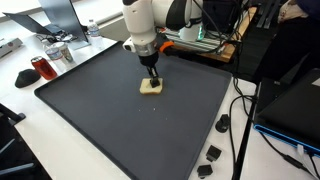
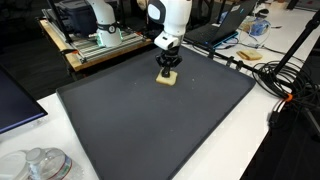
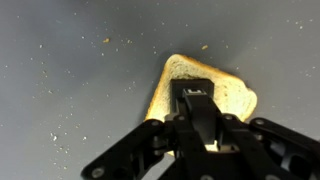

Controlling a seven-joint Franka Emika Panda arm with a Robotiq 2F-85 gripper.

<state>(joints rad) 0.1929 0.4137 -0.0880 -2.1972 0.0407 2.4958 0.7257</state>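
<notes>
A slice of toasted bread lies flat on the far part of a large dark mat. My gripper points straight down over the slice, its tips at or just above the top. In the wrist view the two fingers stand together over the middle of the bread, and the gripper is partly open, most likely with something between them. The fingers hide part of the slice. Crumbs are scattered on the mat around it.
A red can and some plastic bottles stand beyond the mat's corner. Small black parts and cables lie on the white table beside the mat. A wooden rack with equipment stands behind.
</notes>
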